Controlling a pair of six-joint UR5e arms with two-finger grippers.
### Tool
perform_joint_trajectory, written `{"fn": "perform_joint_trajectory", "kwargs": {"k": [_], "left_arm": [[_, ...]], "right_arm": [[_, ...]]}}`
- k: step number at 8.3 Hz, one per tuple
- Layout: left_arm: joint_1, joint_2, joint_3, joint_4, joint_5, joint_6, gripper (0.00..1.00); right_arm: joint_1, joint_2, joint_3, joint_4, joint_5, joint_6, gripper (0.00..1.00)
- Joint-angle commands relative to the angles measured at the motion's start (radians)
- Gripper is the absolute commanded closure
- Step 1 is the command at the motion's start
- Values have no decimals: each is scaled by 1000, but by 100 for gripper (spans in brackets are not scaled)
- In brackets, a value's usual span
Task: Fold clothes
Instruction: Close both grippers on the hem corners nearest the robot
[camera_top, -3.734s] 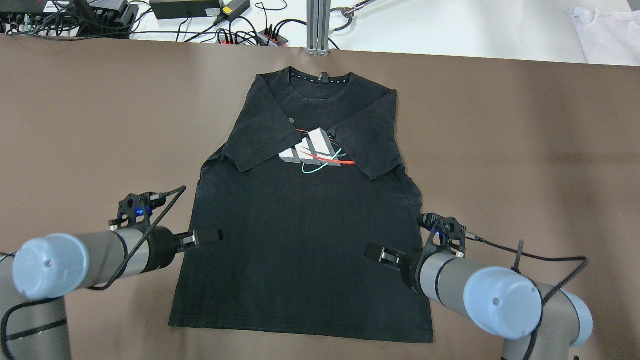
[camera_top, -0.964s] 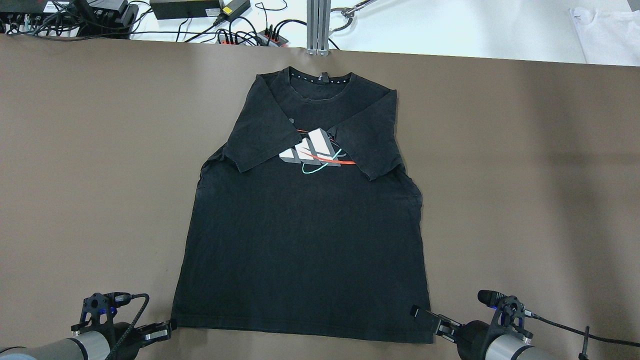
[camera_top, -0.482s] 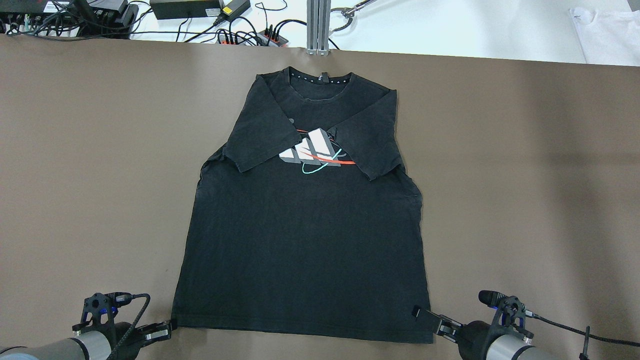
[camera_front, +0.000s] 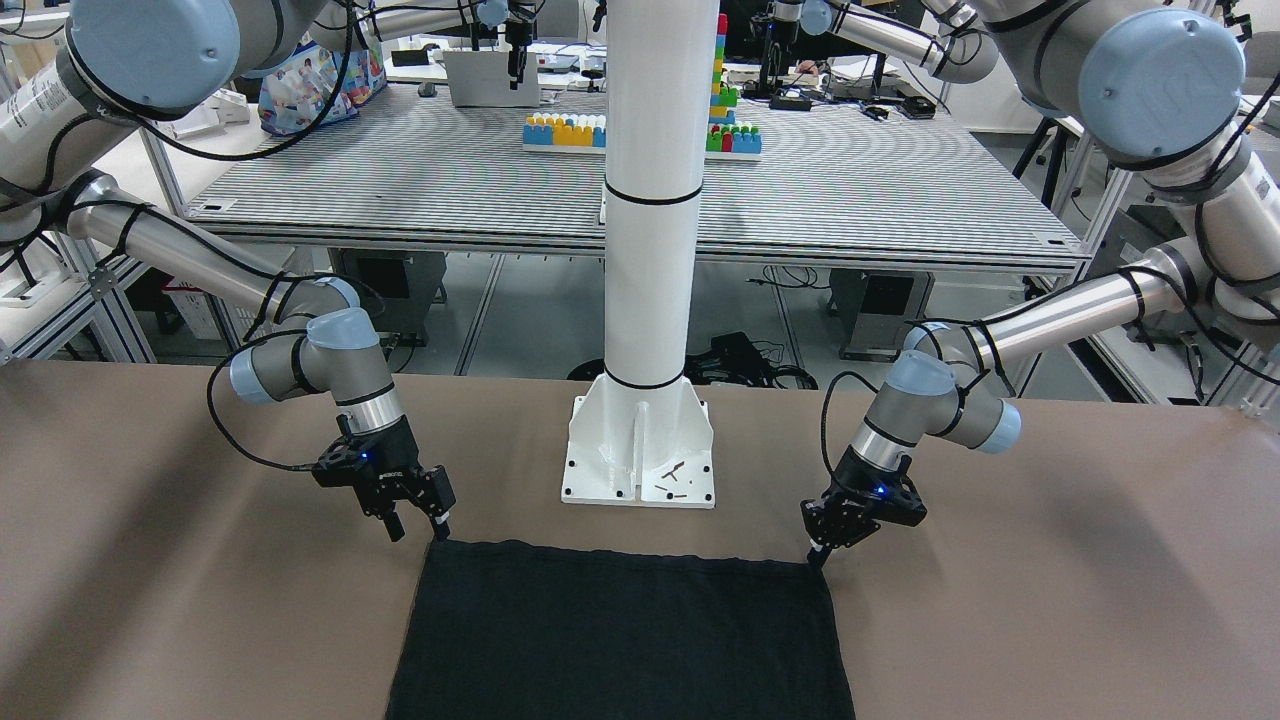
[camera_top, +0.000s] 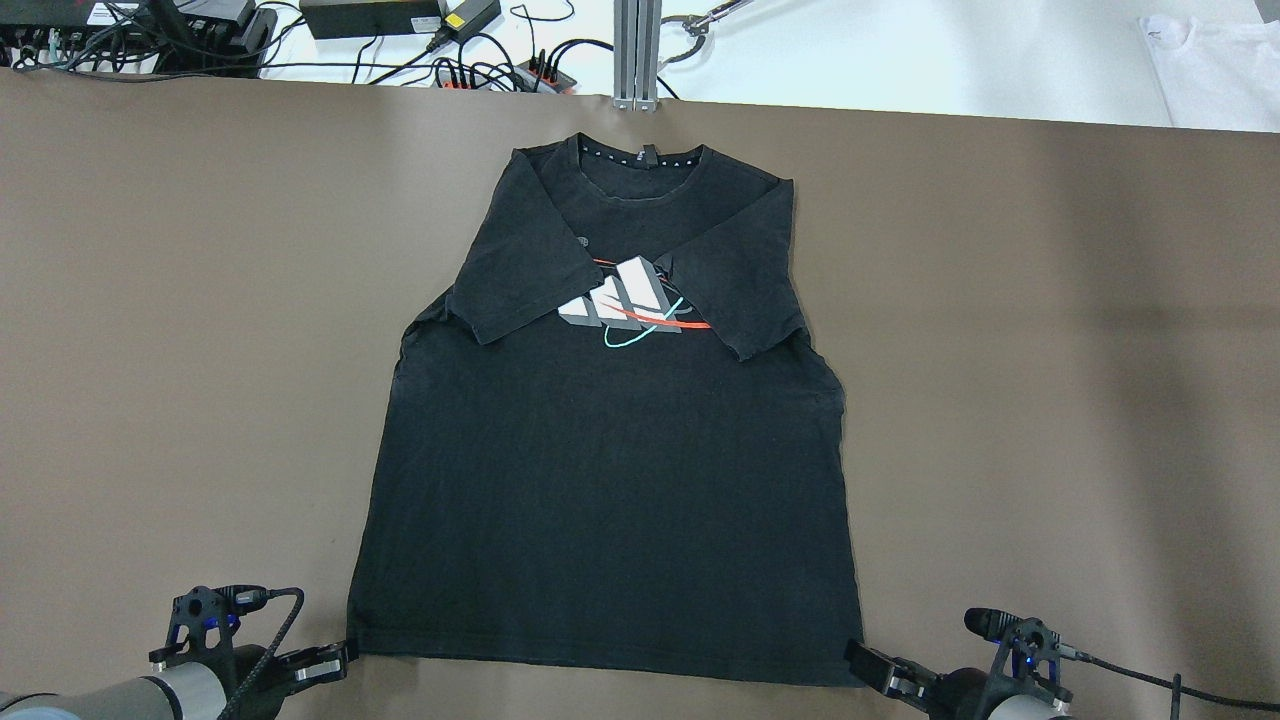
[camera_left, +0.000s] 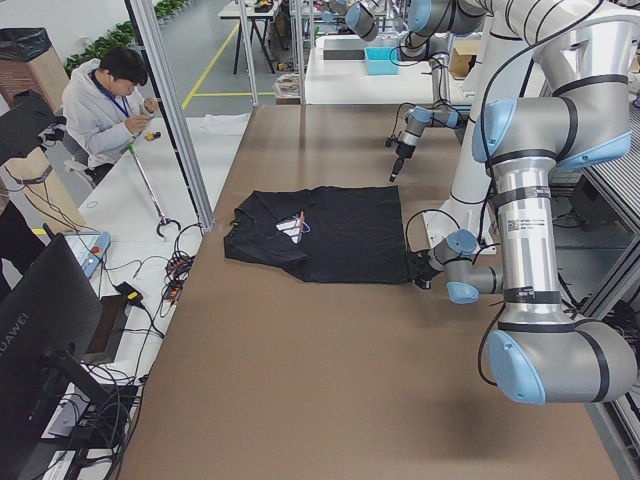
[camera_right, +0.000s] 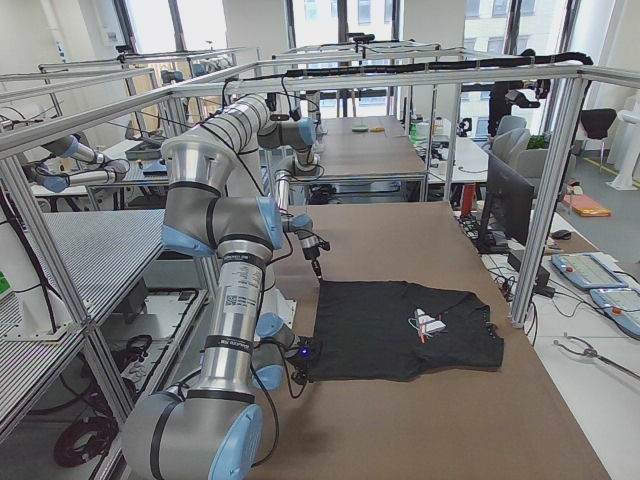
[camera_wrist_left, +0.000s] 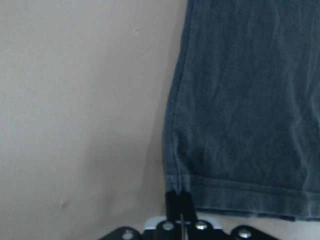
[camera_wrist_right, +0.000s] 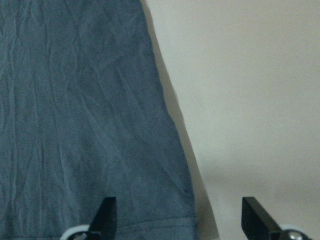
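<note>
Black cotton T-shirt (camera_top: 600, 480) lies flat, print up, at the centre of the overhead view on the brown table (camera_top: 1000, 400), collar (camera_top: 645, 165) towards the top. Both short sleeves (camera_top: 520, 270) are folded in across the chest; that step is judged done. The body is unfolded: carrying the hem (camera_top: 600, 665) up towards the collar remains. Left gripper (camera_wrist_left: 178, 197), lower left of the overhead view, has its fingers pressed together on the hem's corner, apparently pinching it. Right gripper (camera_wrist_right: 180, 215), lower right, has its fingers (camera_wrist_right: 106, 215) spread, straddling the opposite corner without gripping. Both wrists are angled down, low over the table
</note>
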Motion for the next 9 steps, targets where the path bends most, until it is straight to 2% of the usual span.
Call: {"fn": "perform_joint_trajectory", "kwargs": {"k": [1, 4, 9], "left_arm": [[-1, -1, 0, 0, -1, 0, 100], [-1, -7, 0, 0, -1, 0, 100], [1, -7, 2, 0, -1, 2, 100]], "right_arm": [[-76, 11, -8, -73, -79, 46, 35], [-89, 18, -22, -76, -86, 90, 62], [-98, 67, -23, -131, -107, 90, 67]]}}
